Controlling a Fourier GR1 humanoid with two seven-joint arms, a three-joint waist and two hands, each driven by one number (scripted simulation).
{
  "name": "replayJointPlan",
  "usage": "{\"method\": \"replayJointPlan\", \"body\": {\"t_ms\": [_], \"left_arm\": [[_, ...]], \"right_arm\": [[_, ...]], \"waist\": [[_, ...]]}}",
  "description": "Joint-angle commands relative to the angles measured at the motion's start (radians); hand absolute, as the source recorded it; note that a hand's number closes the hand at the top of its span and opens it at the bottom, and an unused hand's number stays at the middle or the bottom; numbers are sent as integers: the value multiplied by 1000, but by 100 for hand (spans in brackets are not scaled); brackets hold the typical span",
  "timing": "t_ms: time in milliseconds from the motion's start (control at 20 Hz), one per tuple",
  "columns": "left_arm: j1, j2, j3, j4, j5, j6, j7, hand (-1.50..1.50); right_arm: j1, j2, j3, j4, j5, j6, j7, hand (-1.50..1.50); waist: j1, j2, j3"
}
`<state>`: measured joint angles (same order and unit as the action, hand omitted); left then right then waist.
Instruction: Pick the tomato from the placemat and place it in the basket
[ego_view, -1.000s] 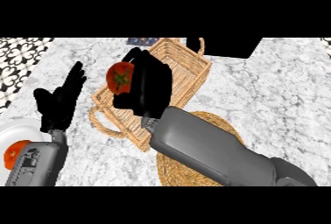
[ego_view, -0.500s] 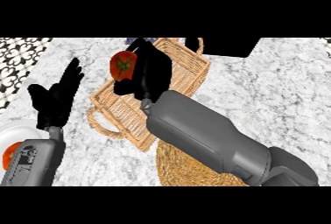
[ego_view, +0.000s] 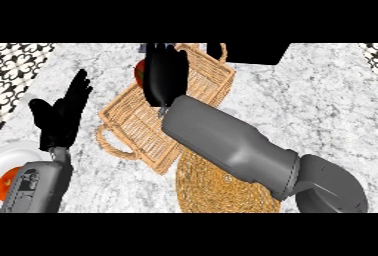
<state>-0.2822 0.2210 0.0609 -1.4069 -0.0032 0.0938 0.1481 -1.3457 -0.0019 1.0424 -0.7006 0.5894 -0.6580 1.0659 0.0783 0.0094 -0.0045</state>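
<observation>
A grey right forearm reaches from the lower right across a rectangular wicker basket (ego_view: 144, 131) on a marble counter (ego_view: 321, 100). The black right hand (ego_view: 164, 75) hangs over the basket's far left rim, its fingers curled round the tomato (ego_view: 139, 73). Only a red sliver of the tomato shows, at the hand's left edge, right about above that rim.

To do this step well, the hand probably needs to shift inward, toward the basket's middle. It should then lower the tomato close to the woven floor before the fingers let go. Released over the rim, the round fruit could roll out onto the counter.

The round woven placemat (ego_view: 221, 192) touches the basket's near edge and is partly covered by the forearm. The left hand (ego_view: 59, 112) rests to the left of the basket, open, fingers up.

Much is hidden. The hand covers most of the tomato, so its height above the basket cannot be judged. Further left of the basket, a white plate (ego_view: 21, 151) with a red item (ego_view: 7, 182) is cut off by the frame edge. A dark object (ego_view: 251, 52) beyond the basket cannot be identified.
</observation>
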Motion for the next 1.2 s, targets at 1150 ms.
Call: {"method": "replayJointPlan", "body": {"t_ms": [1150], "left_arm": [[-3,3,22,15,8,-26,-24,0]], "right_arm": [[-51,2,54,167,-231,324,-102,150]], "waist": [[0,10,2]]}}
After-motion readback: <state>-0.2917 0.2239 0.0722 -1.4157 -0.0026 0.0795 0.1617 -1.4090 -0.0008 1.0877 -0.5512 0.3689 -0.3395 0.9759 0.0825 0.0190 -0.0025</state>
